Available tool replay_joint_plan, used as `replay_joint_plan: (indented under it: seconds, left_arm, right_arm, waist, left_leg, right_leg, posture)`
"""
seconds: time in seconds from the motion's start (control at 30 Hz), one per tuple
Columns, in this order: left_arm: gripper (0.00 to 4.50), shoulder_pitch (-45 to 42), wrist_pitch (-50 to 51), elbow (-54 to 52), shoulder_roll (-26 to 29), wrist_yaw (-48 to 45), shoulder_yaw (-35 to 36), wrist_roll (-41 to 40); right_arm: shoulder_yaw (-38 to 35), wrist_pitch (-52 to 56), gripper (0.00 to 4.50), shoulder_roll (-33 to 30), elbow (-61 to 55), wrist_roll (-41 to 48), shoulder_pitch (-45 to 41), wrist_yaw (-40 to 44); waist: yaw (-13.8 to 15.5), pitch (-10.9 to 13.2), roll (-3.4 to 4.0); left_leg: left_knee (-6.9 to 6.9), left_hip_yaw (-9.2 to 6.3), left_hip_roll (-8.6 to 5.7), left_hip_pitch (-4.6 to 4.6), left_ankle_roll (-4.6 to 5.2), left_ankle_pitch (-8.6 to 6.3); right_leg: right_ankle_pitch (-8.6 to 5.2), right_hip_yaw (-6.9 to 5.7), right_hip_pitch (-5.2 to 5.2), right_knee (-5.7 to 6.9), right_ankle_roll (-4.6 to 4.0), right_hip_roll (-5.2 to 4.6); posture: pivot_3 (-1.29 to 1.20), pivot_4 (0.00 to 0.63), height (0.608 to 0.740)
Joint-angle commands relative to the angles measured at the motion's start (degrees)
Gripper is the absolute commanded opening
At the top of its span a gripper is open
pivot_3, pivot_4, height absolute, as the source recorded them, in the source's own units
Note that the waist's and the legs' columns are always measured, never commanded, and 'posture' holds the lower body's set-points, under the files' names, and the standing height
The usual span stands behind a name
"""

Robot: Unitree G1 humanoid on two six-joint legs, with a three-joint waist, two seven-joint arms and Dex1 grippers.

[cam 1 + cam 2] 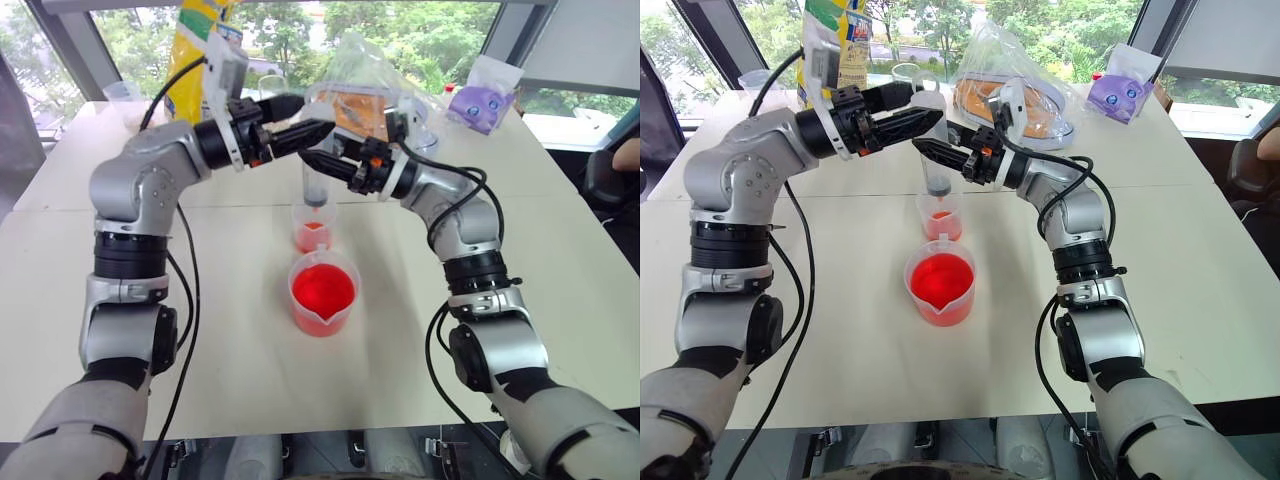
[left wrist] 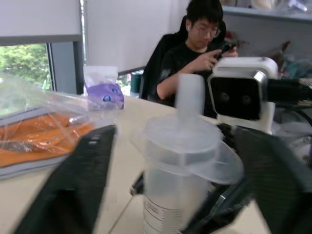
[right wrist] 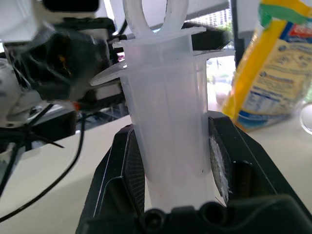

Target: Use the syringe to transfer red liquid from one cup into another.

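My right jaws (image 1: 318,160) are clamped on the barrel of the syringe (image 1: 316,186), one black finger on each side, holding it upright with its tip just over the small narrow cup (image 1: 313,228). That forearm reaches in level from the right, elbow bent above the counter (image 1: 230,370). My left jaws (image 1: 300,128) stand apart around the syringe's top, level with its flange and looped plunger handle, not gripping it; the left arm comes in from the left, forearm level and pointing across towards the syringe.

Red liquid (image 1: 322,290) fills the wide spouted beaker (image 1: 323,293), which stands just this side of the small cup; the small cup shows a little red too. Beyond the syringe lie a clear bag with orange contents (image 1: 362,90), a yellow packet (image 1: 195,45) and a purple pouch (image 1: 481,102). Past the counter's right side a person (image 2: 195,53) sits in a chair.
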Motion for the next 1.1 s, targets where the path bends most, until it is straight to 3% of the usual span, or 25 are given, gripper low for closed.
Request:
replay_joint_plan:
  seconds: [0.03, 0.17, 0.4, 0.57, 0.9, 1.1]
  left_arm:
    - [4.43, -1.6, 1.2, -2.1, 2.2, 0.3, 4.0, -3.0]
    - [4.43, 1.0, 4.7, -5.4, 6.8, -0.8, 6.6, -5.8]
    - [4.43, 15.2, 10.7, -16.5, 18.5, -8.1, 7.2, -10.3]
    - [4.43, 23.4, 8.2, -19.7, 26.0, -13.8, 6.4, -8.7]
    - [4.43, 26.4, 1.8, -20.6, 28.5, -15.9, 4.4, -5.0]
    - [4.43, 26.9, 1.3, -21.5, 27.5, -15.9, 4.0, -5.5]
  right_arm:
    - [-0.1, 0.2, 1.45, 0.4, -2.8, 1.2, 0.2, -0.2]
    - [0.3, 0.2, 1.45, 0.8, -2.4, 0.9, 0.5, -0.6]
    - [0.4, 0.4, 1.45, 0.6, -2.5, 1.0, 0.5, -0.9]
    - [0.2, 0.3, 1.45, 0.3, -2.4, 1.1, 0.1, -0.9]
    - [-2.3, 4.7, 1.45, -1.9, -6.9, 3.7, -1.2, -3.1]
    - [-8.9, 23.7, 1.45, -6.9, -11.8, 7.3, -9.0, -18.8]
  waist:
    - [0.0, 0.0, 0.00]
    - [-0.1, 0.0, 0.00]
    - [-0.1, 0.0, 0.01]
    - [0.0, 0.0, 0.01]
    - [0.0, 0.0, 0.04]
    - [0.1, 0.0, 0.06]
  left_leg:
    - [0.00, 0.00, 0.00, 0.00, 0.00, 0.00]
    - [0.00, 0.00, 0.00, 0.00, 0.00, 0.00]
    - [-0.03, 0.01, 0.02, 0.01, -0.02, 0.00]
    - [-0.04, 0.00, 0.00, 0.01, -0.02, 0.00]
    - [-0.04, 0.01, 0.00, 0.01, -0.01, -0.01]
    - [-0.05, 0.02, 0.00, 0.00, -0.01, -0.01]
  right_leg:
    - [0.00, 0.00, 0.00, 0.00, 0.00, 0.00]
    - [0.00, 0.00, 0.00, 0.00, 0.00, 0.00]
    - [0.00, 0.02, -0.03, 0.01, -0.01, -0.02]
    - [-0.01, 0.02, -0.02, -0.02, -0.03, -0.08]
    - [-0.01, 0.01, -0.03, -0.02, -0.04, -0.09]
    - [-0.01, 0.01, -0.05, -0.01, -0.04, -0.12]
  posture:
    - [0.00, 0.150, 0.740]
    - [0.00, 0.150, 0.740]
    - [0.00, 0.150, 0.740]
    - [0.00, 0.150, 0.740]
    - [0.00, 0.150, 0.740]
    - [0.00, 0.150, 0.740]
